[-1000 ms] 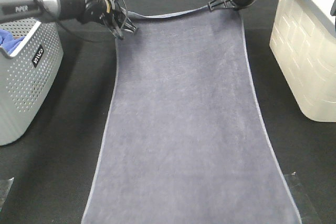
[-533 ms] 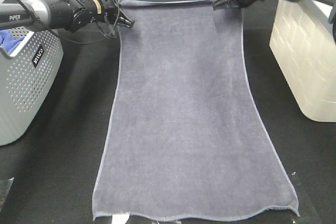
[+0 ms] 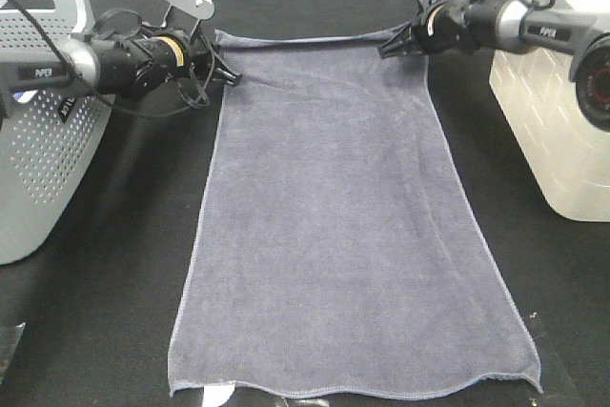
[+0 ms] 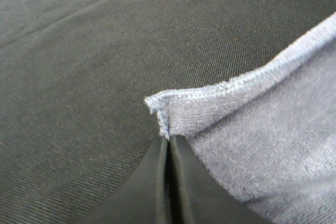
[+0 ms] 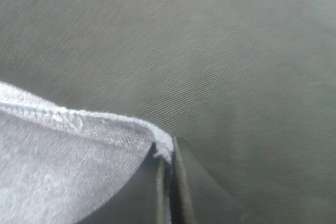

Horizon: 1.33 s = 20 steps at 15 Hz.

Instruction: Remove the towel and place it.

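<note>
The greyish-purple towel (image 3: 338, 226) lies stretched out lengthwise on the black table, its near hem at the front edge of the exterior high view. My left gripper (image 3: 229, 71) is shut on the towel's far left corner (image 4: 163, 114), jaws pressed together on the hem. My right gripper (image 3: 389, 45) is shut on the far right corner (image 5: 163, 148) in the same way. Both far corners are held just above the black cloth.
A grey perforated basket (image 3: 33, 131) stands at the left edge. A white brick-patterned bin (image 3: 558, 111) stands at the right. Black table cloth (image 3: 114, 264) runs along both sides of the towel.
Both arms have come down a little, lowering the far corners of the towel with them. Its near hem came into view and more of it now lies flat.
</note>
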Tool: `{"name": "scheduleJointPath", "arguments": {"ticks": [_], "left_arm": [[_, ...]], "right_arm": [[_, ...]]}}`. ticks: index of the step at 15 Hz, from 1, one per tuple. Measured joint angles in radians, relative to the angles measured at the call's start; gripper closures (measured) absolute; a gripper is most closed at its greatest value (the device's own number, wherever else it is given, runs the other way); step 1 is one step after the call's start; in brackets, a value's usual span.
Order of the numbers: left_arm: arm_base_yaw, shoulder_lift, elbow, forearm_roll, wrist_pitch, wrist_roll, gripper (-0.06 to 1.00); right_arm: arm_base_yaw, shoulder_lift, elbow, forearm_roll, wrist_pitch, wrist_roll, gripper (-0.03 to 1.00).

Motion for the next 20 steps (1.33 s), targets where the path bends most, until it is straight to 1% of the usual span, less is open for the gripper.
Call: {"name": "scheduleJointPath", "arguments": {"ticks": [2, 4, 5, 6, 9, 10, 11, 12, 13, 14, 16, 18, 20], "left_arm": [[0.004, 0.017, 0.0, -0.027, -0.007, 0.0, 0.94], [0.005, 0.02, 0.0, -0.081, -0.009, 0.0, 0.92], [0.005, 0.02, 0.0, -0.107, -0.02, 0.0, 0.89], [0.005, 0.02, 0.0, -0.133, -0.031, 0.0, 0.8], [0.005, 0.018, 0.0, -0.207, -0.075, 0.0, 0.43], [0.005, 0.017, 0.0, -0.22, -0.09, 0.0, 0.35], [0.005, 0.017, 0.0, -0.246, -0.108, 0.0, 0.29], [0.005, 0.017, 0.0, -0.269, -0.108, 0.0, 0.29], [0.005, 0.017, 0.0, -0.307, -0.108, 0.0, 0.28], [0.005, 0.016, 0.0, -0.357, -0.108, 0.0, 0.28], [0.005, 0.016, 0.0, -0.431, -0.121, 0.0, 0.28], [0.005, -0.001, 0.0, -0.458, -0.122, 0.0, 0.28], [0.005, -0.041, 0.0, -0.463, -0.102, 0.0, 0.28]], "right_arm": [[-0.002, 0.026, 0.0, -0.001, -0.043, 0.0, 0.97], [-0.017, 0.031, 0.0, -0.001, -0.058, 0.023, 0.85], [-0.025, 0.031, 0.0, -0.001, -0.069, 0.039, 0.78], [-0.028, 0.031, 0.0, -0.001, -0.07, 0.059, 0.73], [-0.033, 0.031, 0.0, 0.0, -0.076, 0.086, 0.58], [-0.033, 0.031, 0.0, 0.001, -0.076, 0.086, 0.48], [-0.033, 0.031, 0.0, 0.026, -0.076, 0.086, 0.37], [-0.033, 0.031, 0.0, 0.048, -0.076, 0.086, 0.21], [-0.033, 0.031, 0.0, 0.07, -0.076, 0.086, 0.15], [-0.033, 0.031, 0.0, 0.098, -0.076, 0.086, 0.13], [-0.033, 0.023, 0.0, 0.136, -0.059, 0.087, 0.12], [-0.033, -0.024, 0.0, 0.154, 0.018, 0.093, 0.12], [-0.033, -0.057, 0.0, 0.173, 0.074, 0.096, 0.12]]}}
